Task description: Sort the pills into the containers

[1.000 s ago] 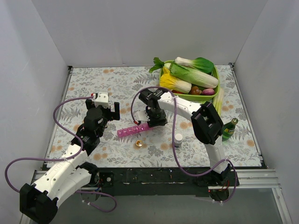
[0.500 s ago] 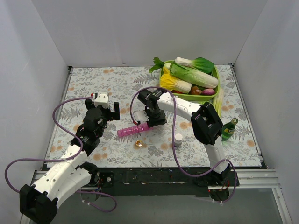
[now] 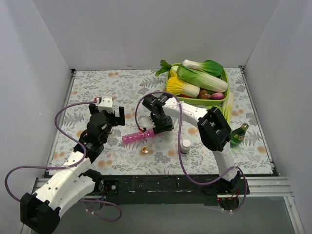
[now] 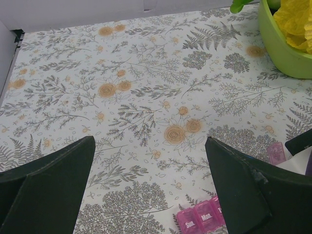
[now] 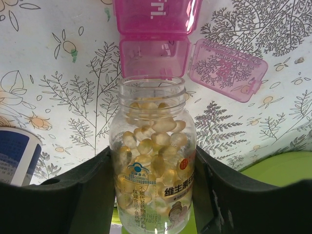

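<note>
Plain white walls (image 3: pixel 146 29) box in a table covered with a grey-and-orange floral cloth (image 3: pixel 122 83). The pink pill organiser (image 3: pixel 137 136) lies flat on the cloth, one end lid flipped open. At the organiser's right end, the right gripper (image 5: pixel 155 187) clamps an uncapped clear bottle of yellow capsules (image 5: pixel 152 146), mouth beside the open compartment. Near the organiser's left end, the left gripper (image 4: pixel 150 142) hovers, fingers spread wide, empty.

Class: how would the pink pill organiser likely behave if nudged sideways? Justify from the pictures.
The pink pill organiser looks like thin moulded plastic, so probably stiff and light. Lying flat, it would likely slide or pivot, not roll. Its open end lid sticks out and could snag.
</note>
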You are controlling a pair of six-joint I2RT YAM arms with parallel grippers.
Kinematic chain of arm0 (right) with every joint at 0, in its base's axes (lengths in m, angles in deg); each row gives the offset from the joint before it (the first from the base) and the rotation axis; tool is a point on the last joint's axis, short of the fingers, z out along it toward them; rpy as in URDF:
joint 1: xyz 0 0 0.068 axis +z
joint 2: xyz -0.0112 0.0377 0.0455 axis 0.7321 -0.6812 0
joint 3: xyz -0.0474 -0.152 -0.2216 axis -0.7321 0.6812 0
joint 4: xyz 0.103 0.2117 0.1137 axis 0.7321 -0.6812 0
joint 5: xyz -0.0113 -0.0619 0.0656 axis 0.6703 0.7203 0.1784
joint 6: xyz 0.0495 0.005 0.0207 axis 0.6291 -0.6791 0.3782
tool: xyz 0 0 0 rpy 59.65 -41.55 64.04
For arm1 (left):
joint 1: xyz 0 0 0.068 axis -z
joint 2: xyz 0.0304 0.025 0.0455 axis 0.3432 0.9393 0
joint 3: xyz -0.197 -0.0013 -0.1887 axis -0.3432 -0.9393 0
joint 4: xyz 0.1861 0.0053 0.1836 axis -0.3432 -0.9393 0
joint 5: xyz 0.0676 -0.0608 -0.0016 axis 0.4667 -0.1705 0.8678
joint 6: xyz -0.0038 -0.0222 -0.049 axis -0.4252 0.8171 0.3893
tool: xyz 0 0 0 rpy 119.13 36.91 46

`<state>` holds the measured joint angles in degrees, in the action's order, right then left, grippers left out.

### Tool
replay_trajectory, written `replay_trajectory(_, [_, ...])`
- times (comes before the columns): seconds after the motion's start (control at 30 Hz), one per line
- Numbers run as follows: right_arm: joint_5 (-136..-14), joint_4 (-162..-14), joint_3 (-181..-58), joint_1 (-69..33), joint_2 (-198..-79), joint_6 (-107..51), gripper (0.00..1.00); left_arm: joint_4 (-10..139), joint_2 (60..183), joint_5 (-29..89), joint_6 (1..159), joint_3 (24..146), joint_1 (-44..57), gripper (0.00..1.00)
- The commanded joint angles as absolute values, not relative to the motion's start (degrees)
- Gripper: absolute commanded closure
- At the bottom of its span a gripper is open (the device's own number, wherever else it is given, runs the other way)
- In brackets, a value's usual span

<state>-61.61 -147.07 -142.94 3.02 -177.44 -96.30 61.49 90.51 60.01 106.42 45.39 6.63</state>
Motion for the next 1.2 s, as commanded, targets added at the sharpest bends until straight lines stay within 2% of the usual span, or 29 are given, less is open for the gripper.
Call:
replay_trajectory(0.0, [-60.2,-147.2,-145.1,3.6,-177.8,-96.8,0.96,62.0,89.3,59.8,106.6,45.8,6.6,0.02])
replay_trajectory(1.17, [-58.2,-146.7,-145.2,4.5,-178.2,-96.9,0.95,62.1,89.1,59.4,106.6,45.7,6.6,0.02])
